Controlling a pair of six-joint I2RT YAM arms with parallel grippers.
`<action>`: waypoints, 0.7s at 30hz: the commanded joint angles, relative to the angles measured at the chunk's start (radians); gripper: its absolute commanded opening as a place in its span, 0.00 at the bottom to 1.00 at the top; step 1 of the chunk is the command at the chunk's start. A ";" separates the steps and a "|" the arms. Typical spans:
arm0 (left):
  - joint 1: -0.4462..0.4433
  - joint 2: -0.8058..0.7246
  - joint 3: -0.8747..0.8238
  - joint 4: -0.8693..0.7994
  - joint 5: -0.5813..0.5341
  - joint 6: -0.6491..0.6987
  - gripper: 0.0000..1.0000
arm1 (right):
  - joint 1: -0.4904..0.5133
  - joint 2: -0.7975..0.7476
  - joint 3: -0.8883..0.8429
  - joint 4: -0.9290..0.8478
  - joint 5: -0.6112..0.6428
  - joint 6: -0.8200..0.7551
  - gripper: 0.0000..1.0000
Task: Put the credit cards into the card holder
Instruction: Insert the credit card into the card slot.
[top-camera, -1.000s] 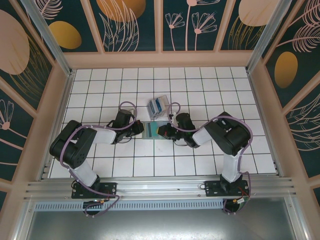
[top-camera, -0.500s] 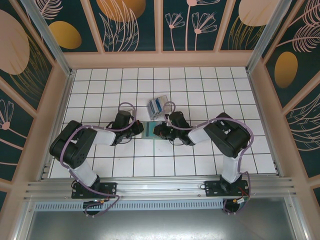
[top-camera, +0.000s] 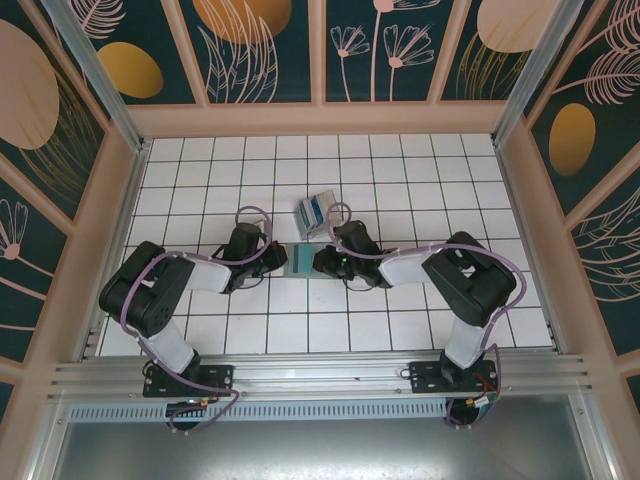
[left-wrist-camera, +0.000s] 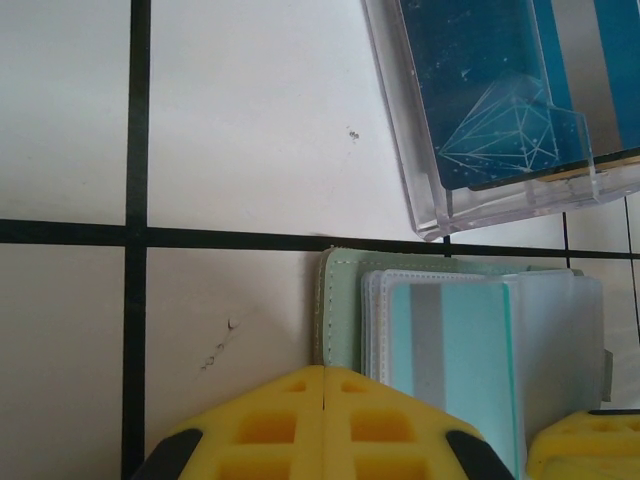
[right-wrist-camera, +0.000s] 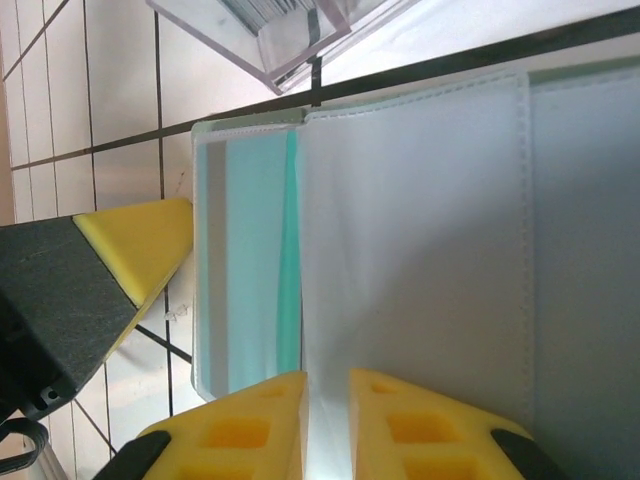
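Top external view has both arms folded in toward the middle of the tiled table (top-camera: 200, 180), noses nearly meeting. The card holder (top-camera: 301, 258) sits right between them, with the left gripper (top-camera: 277, 259) on one side and the right gripper (top-camera: 318, 262) on the other, so it's pretty boxed in. Just past both sets of fingertips is a clear box (top-camera: 317, 213).

Left wrist view gives detail the overhead can't. The holder lies open with its stitched green rim just ahead of the left fingertips, and a teal-striped card (left-wrist-camera: 450, 350) is tucked in a see-through sleeve. The left fingers are pressed together, tips right at that rim. Beyond them the box holds a blue card (left-wrist-camera: 480, 90) with a white line pattern, and a grid line shows between box and holder. A yellow pad of the other gripper pokes in at the side.

Right wrist view looks along the pale inside of the holder. Those fingers sit a sliver apart with the pale flap running down between them. Can't tell if they're pinching it or just parked over it. The left finger shows off to the side, right up against the holder's edge.
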 joint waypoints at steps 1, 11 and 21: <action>-0.020 0.021 -0.032 -0.081 0.045 -0.020 0.02 | 0.012 0.044 0.036 -0.003 -0.033 -0.017 0.16; -0.021 0.021 -0.040 -0.054 0.079 -0.038 0.03 | 0.045 0.106 0.123 -0.035 -0.067 -0.053 0.03; -0.021 -0.033 -0.050 -0.090 -0.005 -0.018 0.05 | 0.044 -0.031 0.079 -0.169 0.059 -0.154 0.11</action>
